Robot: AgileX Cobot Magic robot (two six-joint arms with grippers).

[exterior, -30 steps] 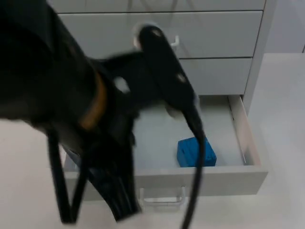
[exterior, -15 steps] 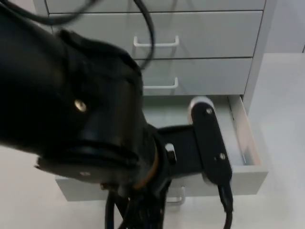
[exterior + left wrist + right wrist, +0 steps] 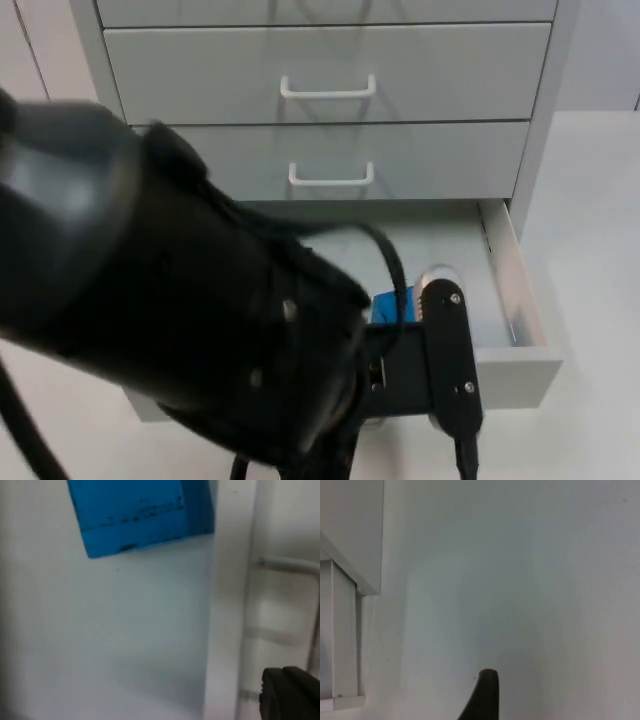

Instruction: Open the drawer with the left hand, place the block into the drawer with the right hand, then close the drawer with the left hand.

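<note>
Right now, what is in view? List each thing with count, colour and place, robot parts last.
Drawer cabinet: one, pale grey, standing at the back of the table.
Closed drawers: two full fronts with white handles, the upper handle and the one below it.
Open drawer: one, pale grey, the lowest, pulled out toward the camera.
Block: one, blue, lying on the open drawer's floor near its front wall.
Table: one, white, bare part right of the cabinet.
Left arm: black, over the open drawer's front; left gripper fingertip close to the drawer's handle.
Right gripper fingertip: black, over the white table beside the cabinet, waiting.
</note>
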